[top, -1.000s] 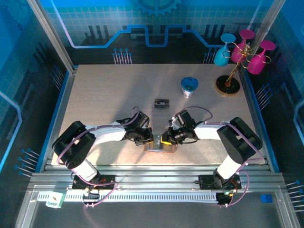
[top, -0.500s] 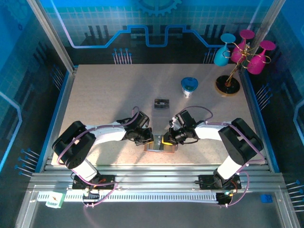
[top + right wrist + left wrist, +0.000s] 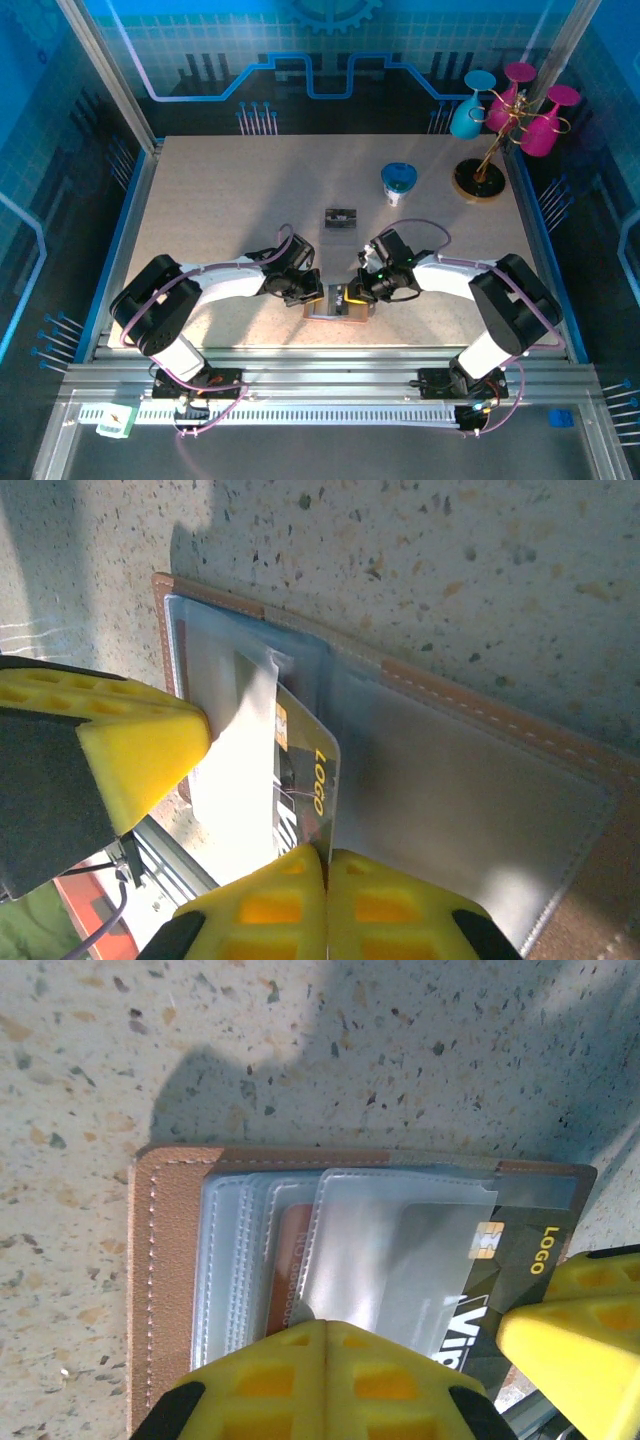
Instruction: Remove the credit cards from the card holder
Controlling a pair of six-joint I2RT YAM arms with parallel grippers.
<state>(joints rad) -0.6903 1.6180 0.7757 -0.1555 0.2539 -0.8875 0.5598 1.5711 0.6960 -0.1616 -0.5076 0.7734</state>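
I'm crouching both arms inward: left gripper, fingers together, is pressing the open tan leather card holder beneath it; right gripper is pinching its protruding dark grey-black rectangular card.

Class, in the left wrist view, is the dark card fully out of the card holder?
No, part of the dark card lies under a clear sleeve of the card holder.

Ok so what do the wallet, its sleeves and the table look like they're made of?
Wallet: tan leather or faux leather, matte, stitched along the edge; can't tell which. Sleeves: clear soft plastic, slightly glossy, a dark card showing through. Table: pale speckled stone-look surface with dark and orange flecks, possibly terrazzo or laminate.
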